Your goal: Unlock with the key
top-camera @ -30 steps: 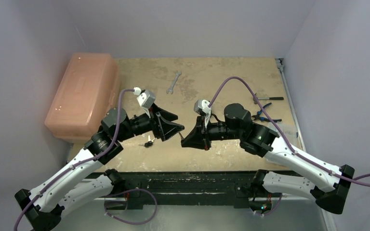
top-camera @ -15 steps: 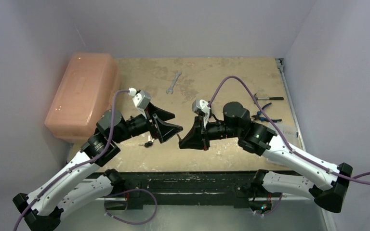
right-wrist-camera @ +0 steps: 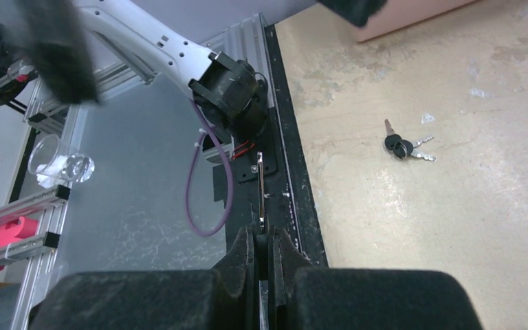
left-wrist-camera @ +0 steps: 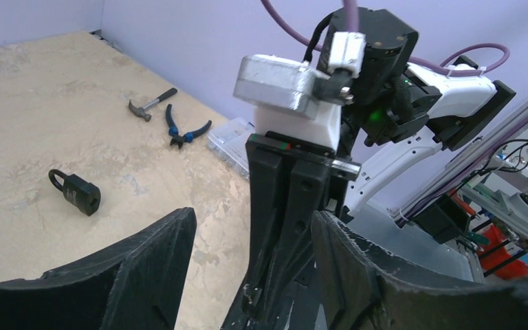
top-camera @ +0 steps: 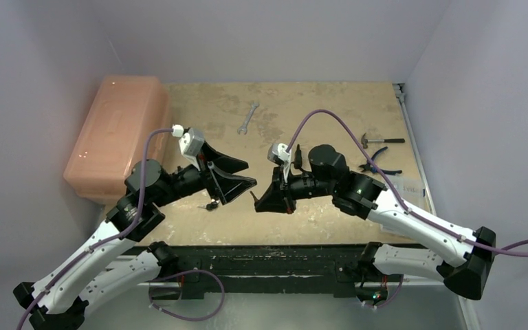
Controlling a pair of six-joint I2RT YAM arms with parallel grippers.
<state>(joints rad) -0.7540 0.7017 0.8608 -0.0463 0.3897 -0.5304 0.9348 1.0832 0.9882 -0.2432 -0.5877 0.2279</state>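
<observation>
Right gripper (right-wrist-camera: 262,240) pinched tight on a thin silver key (right-wrist-camera: 262,196), blade pointing toward the left gripper (top-camera: 250,174) — which stands wide and empty, probably to take or steady it. Small black padlock (left-wrist-camera: 75,192) lies apart on the tan table (left-wrist-camera: 27,89) — unheld.

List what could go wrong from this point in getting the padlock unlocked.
1. The right gripper pinches the key by one thin end, so it may twist or slip on contact.
2. The padlock lies loose on the table, unheld. It would likely slide when the key pushes in.
3. The open left gripper sits nearly tip to tip with the right one, so they may collide.
</observation>
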